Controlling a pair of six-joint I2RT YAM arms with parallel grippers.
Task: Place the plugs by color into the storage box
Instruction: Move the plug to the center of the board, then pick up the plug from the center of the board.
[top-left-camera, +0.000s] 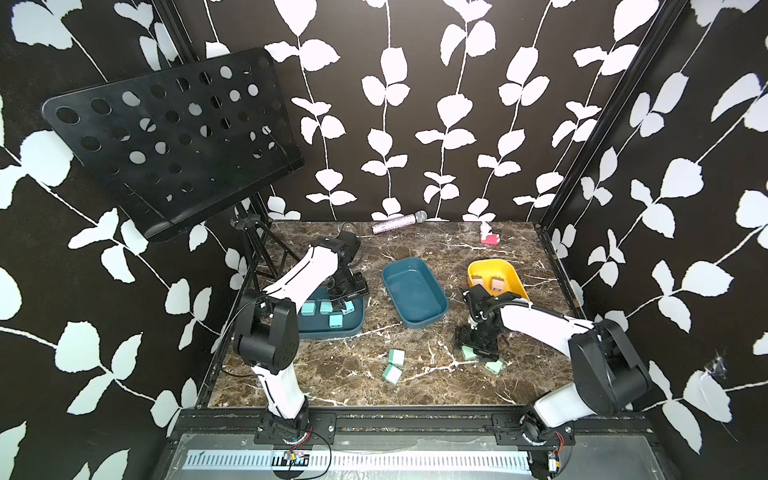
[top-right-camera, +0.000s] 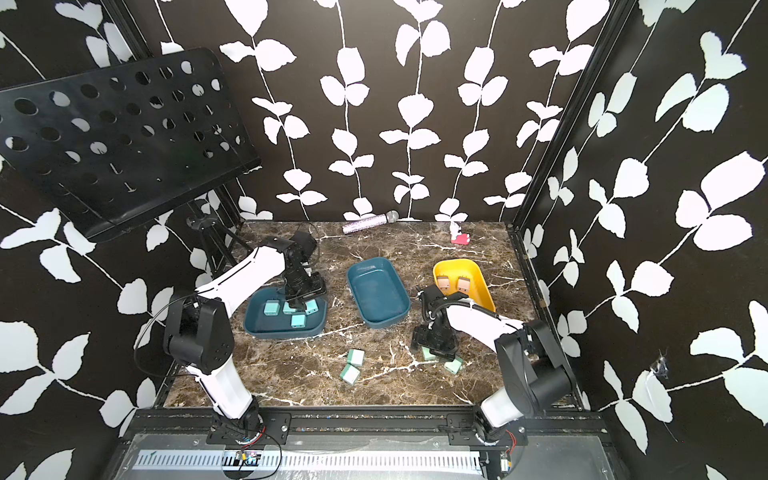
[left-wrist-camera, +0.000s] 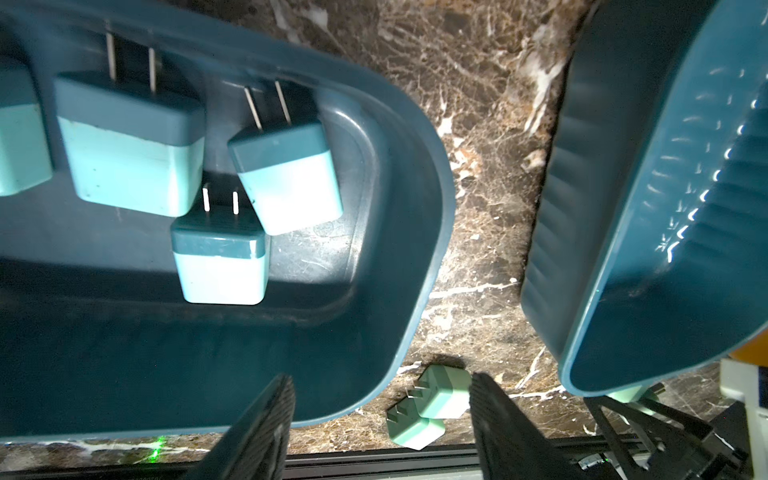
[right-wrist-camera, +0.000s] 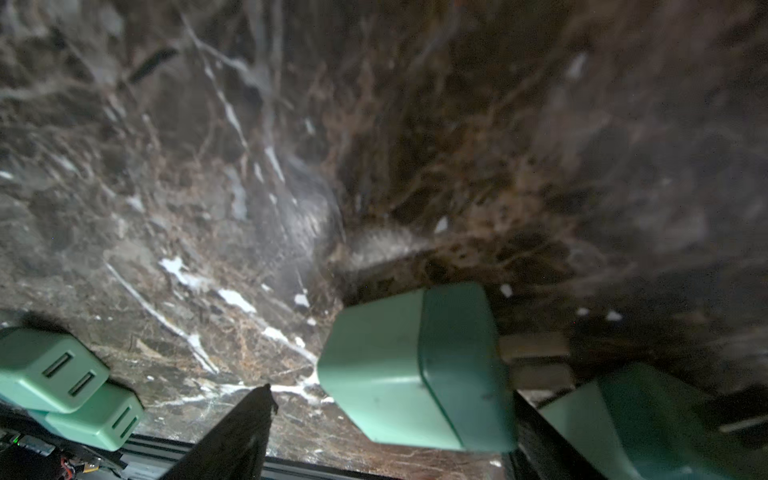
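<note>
Three trays share the marble surface (top-left-camera: 332, 374), and your sort looks a little past halfway. The left teal tray (top-left-camera: 332, 331) holds all four light blue plugs (top-left-camera: 336, 320). The middle teal tray (top-left-camera: 411, 291) lies bare, presumably waiting for the greens. The yellow tray (top-left-camera: 511, 270) shows two pinkish beige plugs (top-left-camera: 496, 283); its near end is hidden behind your right arm, so any others cannot be counted.

Your left gripper (left-wrist-camera: 380, 376) hangs over the left teal tray, fingers spread, carrying nothing. Your right gripper (right-wrist-camera: 390, 395) is down at the surface, fingers apart on either side of one mint green plug (right-wrist-camera: 415, 365). The plug rests against one finger and clear of the other: bracketed, not yet pinched. A second green plug (top-left-camera: 493, 366) lies just beside it, and a touching pair of green plugs (top-left-camera: 395, 356) sits near the front middle. All four greens are left to place.

Each plug is a small rounded cube, pale body under a darker cap, with two flat metal prongs standing from the cap.
</note>
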